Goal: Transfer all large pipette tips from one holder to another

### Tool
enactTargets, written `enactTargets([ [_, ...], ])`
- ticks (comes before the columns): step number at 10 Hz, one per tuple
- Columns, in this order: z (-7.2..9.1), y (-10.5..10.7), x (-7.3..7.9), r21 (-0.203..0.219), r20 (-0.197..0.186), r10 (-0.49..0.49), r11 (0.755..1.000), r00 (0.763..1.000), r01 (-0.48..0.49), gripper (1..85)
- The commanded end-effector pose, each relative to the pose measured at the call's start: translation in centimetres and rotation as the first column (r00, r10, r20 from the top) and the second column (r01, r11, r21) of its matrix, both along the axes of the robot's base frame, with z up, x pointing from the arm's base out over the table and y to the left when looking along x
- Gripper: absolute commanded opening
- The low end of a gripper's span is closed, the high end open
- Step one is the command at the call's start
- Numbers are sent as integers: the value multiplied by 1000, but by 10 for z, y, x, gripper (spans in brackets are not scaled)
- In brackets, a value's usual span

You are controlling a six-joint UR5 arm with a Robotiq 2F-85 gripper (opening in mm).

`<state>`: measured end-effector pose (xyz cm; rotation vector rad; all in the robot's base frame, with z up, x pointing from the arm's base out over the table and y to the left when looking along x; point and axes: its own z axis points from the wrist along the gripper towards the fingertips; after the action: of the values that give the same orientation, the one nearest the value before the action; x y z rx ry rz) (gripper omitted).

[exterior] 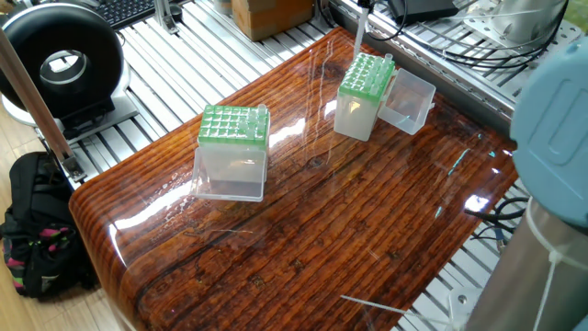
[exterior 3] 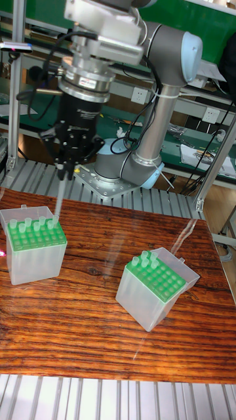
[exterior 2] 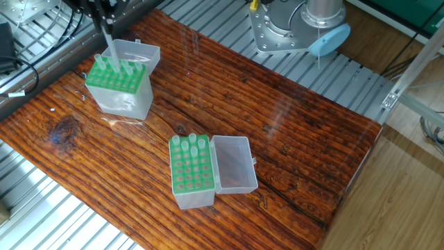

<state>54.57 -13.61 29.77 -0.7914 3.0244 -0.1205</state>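
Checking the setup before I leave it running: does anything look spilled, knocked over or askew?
Nothing stands out. Both green-topped boxes stand upright with lids open, and the gripper holds one pipette tip straight above the left box. No loose tips show on the table.

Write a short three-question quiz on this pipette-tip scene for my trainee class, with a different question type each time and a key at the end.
1. True or false: the gripper holds a pipette tip lifted clear above the holder beneath it.
2. Multiple choice: in the tall fixed view, how many tips stand in the other holder, the one with its lid open beside it? A) none B) about five C) a full rack
3. Fill in: both holders have racks coloured ____.

Key: 1 true; 2 B; 3 green.
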Motion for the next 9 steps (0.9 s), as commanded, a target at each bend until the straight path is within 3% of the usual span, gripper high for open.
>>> enactTargets([
  [1, -10, -22, 11, -41, 35, 28, 999, 999, -27, 30],
  [2, -5, -32, 15, -60, 40, 56, 997, 998, -54, 30],
  [4, 2, -45, 20, -41, 20, 104, 994, 994, -103, 30],
  [8, -9, -57, 25, -13, 12, 128, 992, 992, -128, 30],
  [9, -11, -63, 22, -27, 2, 133, 991, 991, -133, 30],
])
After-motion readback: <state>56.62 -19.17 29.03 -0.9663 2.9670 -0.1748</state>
